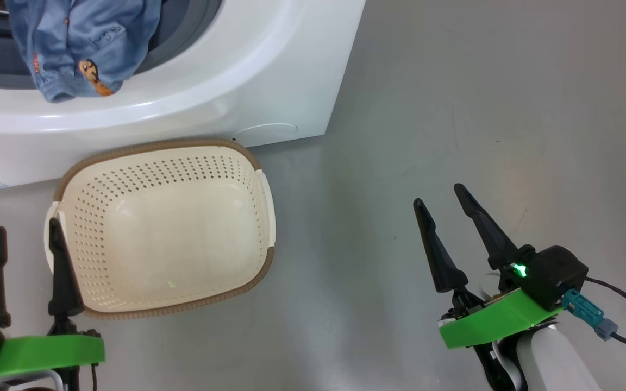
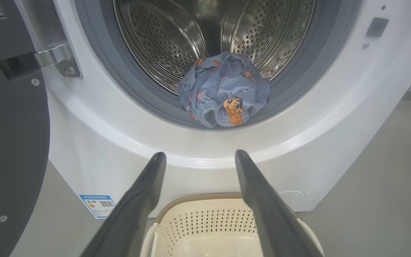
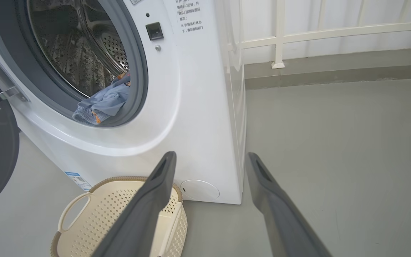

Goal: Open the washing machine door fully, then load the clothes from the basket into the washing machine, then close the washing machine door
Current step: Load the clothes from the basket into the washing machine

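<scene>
Light-blue clothes (image 2: pixel 223 89) are seen bundled at the mouth of the washing machine (image 2: pixel 95 142), draped over its gasket (image 2: pixel 137 94), above the left gripper (image 2: pixel 200 154), which is spread wide and unladen. The right gripper (image 1: pixel 439 196), likewise spread and unladen, is held well apart from the basket (image 1: pixel 150 147). The washing machine door (image 2: pixel 9 125), swung wide, is revealed by the wrist views; the basket's whole interior by the head view.

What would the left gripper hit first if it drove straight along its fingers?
Most likely the white front of the washing machine, just below the drum opening: the open left gripper aims there, above the basket rim. The clothes lie higher, on the gasket. Depth unclear.
</scene>
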### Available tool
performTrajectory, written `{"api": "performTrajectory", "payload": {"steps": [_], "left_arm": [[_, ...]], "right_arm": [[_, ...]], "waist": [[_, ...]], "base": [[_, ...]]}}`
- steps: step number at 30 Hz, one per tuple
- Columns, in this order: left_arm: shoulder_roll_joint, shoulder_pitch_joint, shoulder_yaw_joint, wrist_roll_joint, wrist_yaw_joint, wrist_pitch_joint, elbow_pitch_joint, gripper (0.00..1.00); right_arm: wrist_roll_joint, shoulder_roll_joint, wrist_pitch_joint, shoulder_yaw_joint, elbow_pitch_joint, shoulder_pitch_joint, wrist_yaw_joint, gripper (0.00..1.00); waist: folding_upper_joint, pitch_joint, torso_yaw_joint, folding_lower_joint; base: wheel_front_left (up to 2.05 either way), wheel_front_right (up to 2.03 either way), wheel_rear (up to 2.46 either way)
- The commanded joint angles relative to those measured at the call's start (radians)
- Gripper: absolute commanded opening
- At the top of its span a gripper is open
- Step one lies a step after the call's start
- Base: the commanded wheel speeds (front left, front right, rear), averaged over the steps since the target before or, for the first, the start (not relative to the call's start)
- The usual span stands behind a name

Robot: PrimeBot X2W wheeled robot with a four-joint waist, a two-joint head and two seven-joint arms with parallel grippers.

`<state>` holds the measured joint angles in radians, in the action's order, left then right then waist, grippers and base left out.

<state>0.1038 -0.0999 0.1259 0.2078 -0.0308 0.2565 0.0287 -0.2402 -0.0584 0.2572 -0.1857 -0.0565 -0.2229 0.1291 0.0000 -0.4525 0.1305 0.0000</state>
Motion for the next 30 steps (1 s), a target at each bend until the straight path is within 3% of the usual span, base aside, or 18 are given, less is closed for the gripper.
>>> {"api": "performTrajectory", "payload": {"steps": [1,12,30], "left_arm": [[0.012,0.006,0.028,0.001,-0.003,0.005,0.024,1.0],[0.02,-0.055,0.01,0.002,0.003,-0.002,-0.014,1.0],[0.155,-0.405,-0.053,-0.024,0.068,-0.114,-0.157,1.0]], "right_arm": [[-0.006,0.002,0.005,-0.026,0.02,0.013,0.002,1.0],[-0.006,0.002,0.005,-0.025,0.023,0.009,0.002,1.0],[-0.01,0.005,0.005,-0.045,0.02,-0.017,0.002,1.0]], "waist": [[0.0,0.0,0.0,0.0],[0.0,-0.017,0.0,0.0],[0.0,-0.036,0.045,0.0]], "base": [[0.0,0.0,0.0],[0.0,0.0,0.0],[0.0,0.0,0.0]]}}
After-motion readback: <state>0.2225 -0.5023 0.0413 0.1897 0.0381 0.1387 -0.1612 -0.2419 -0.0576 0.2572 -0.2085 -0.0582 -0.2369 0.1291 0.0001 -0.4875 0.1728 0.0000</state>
